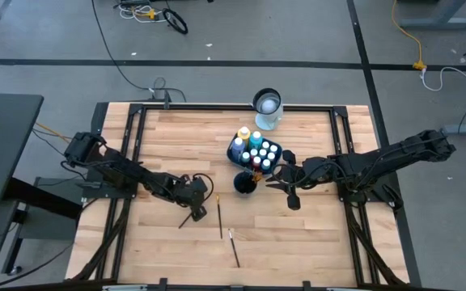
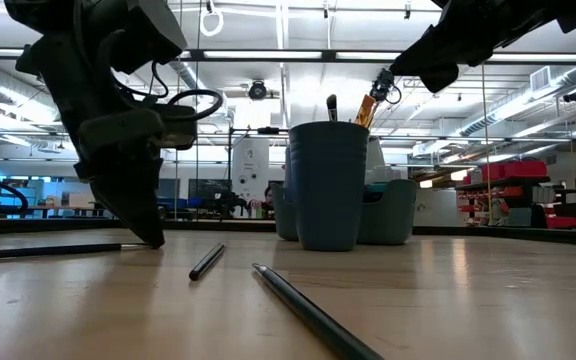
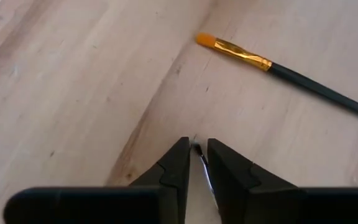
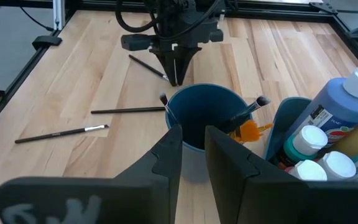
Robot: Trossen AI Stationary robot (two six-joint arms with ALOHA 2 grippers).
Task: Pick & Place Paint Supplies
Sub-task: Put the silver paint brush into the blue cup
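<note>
Currently the left end effector (image 1: 193, 212) is down at the counter (image 1: 168, 250), fingers drawn nearly together around the tip of a thin brush (image 3: 202, 163) lying on the wood; whether the pads actually pinch it is hard to tell from the wrist view, since a narrow gap shows on either side. A second brush (image 3: 284, 68) with an orange tip and gold ferrule lies just beyond, apart from the fingers. One more brush lies loose on the counter near the front edge. The right end effector (image 1: 275, 176) hovers just beside the dark blue cup (image 1: 245, 183), fingers almost closed and holding nothing visible. Brushes already stand in that cup. Behind it sits the holder of paint bottles (image 1: 259, 150), with the taller yellow bottle (image 1: 243, 134) at its far side. A clear glass jar (image 1: 267, 107) stands at the counter's far edge.
</note>
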